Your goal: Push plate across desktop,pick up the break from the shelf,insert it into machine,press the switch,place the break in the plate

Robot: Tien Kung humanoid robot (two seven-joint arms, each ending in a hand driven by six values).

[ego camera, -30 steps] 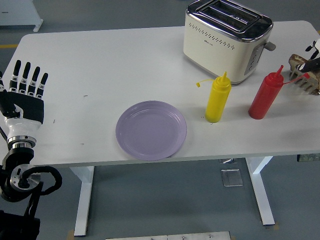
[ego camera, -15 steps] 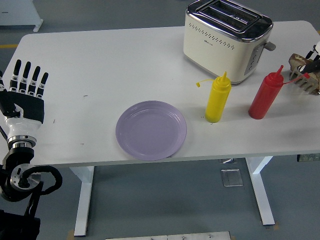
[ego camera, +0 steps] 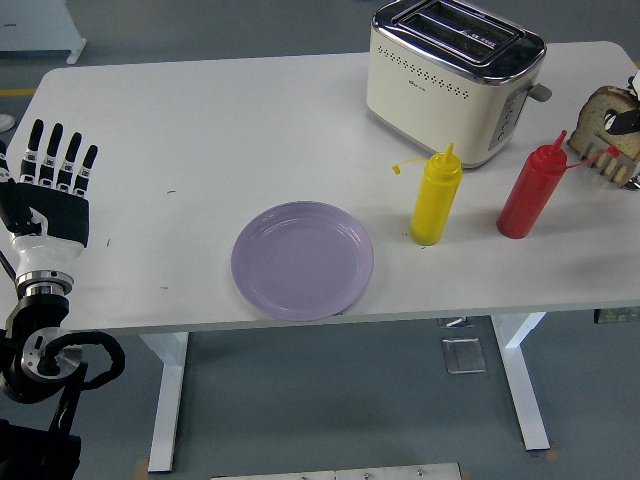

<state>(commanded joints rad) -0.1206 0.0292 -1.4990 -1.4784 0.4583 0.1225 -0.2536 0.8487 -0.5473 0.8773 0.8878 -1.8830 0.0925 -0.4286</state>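
My left hand [ego camera: 52, 190] stands at the 9 o'clock edge of the white table [ego camera: 200, 130], palm up on its wrist, the four long fingers [ego camera: 60, 155] straight and side by side, pointing toward 12 o'clock. It holds nothing and touches nothing on the tabletop.

My right hand [ego camera: 630, 118] barely shows at the 3 o'clock edge. Only a dark part of it shows there, against the slice of bread [ego camera: 603, 108], and I cannot tell how its fingers lie or whether they grip the slice. The bread is a browned slice standing roughly upright over the rack [ego camera: 606, 163], whose pale prongs stick out just below it.

The lilac plate [ego camera: 302, 260] lies flat near the table's near edge, a little toward 6 o'clock from centre, with nothing on it. Beside it toward 3 o'clock stands the yellow squeeze bottle [ego camera: 436, 197], upright, and farther on at 3 o'clock the red squeeze bottle [ego camera: 532, 192], also upright, its nozzle close to the rack's prongs. Behind both bottles, toward 1 o'clock, sits the cream toaster [ego camera: 450, 75] with its two chrome-rimmed slots on top and its lever on the end facing the rack. The slots look dark.
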